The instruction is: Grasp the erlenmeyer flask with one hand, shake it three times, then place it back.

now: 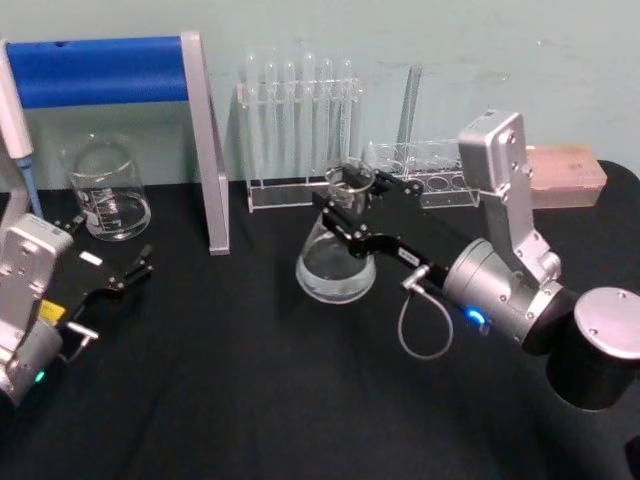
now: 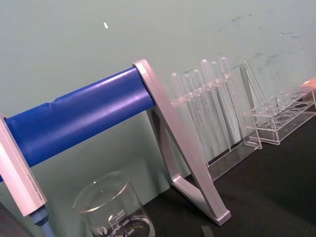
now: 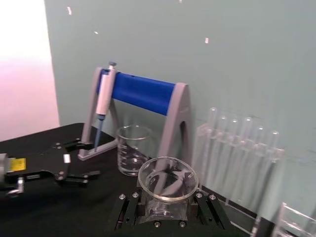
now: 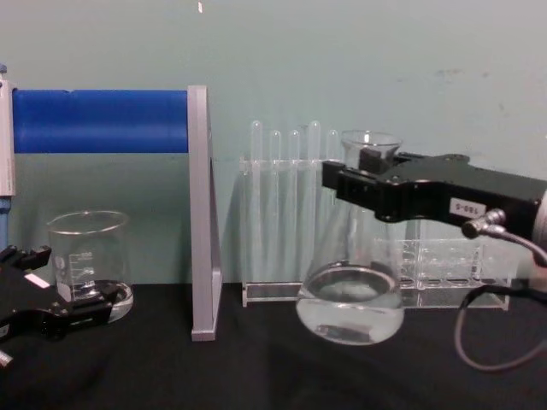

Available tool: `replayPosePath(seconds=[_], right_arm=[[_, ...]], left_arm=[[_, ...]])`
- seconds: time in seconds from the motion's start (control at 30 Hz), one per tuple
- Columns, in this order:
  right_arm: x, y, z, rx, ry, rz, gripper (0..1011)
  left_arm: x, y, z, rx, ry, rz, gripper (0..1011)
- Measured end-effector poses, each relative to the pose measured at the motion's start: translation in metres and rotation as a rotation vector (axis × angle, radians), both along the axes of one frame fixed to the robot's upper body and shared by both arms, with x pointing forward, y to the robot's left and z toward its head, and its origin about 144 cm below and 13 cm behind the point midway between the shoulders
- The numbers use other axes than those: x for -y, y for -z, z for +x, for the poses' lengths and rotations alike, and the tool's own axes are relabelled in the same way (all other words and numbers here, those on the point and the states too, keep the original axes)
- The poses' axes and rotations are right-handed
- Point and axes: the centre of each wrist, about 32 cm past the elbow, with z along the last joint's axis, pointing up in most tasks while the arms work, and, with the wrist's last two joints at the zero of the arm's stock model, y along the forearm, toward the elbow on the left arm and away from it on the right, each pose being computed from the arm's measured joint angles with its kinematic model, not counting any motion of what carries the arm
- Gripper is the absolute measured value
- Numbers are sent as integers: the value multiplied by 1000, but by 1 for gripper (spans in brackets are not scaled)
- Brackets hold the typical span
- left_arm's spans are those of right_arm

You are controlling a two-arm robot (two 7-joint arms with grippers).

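My right gripper has its jaws closed on the neck of the erlenmeyer flask. The flask hangs below them, its base above the black surface. Smooth glass may slip in a hard shake, and a wide swing could strike the test-tube rack just beyond the jaws. Behind it stands a pale green wall. My left gripper rests well to the left, jaws wide.

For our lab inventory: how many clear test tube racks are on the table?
2: the taller rack behind the erlenmeyer flask; the lower rack to its right, behind the right gripper.
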Motion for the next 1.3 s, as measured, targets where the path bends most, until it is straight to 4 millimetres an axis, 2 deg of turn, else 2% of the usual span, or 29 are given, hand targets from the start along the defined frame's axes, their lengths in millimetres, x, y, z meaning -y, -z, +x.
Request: replayPosePath(seconds=[0.53, 1.03, 1.3], right_arm=[[-28, 2, -21, -25, -169, -2, 450], [-39, 4, -38, -38, -290, -21, 450], [-40, 5, -39, -41, -297, -25, 450]], left_arm=[[0, 0, 0, 0, 0, 0, 1001], [0, 0, 0, 0, 0, 0, 1001], [0, 0, 0, 0, 0, 0, 1001]])
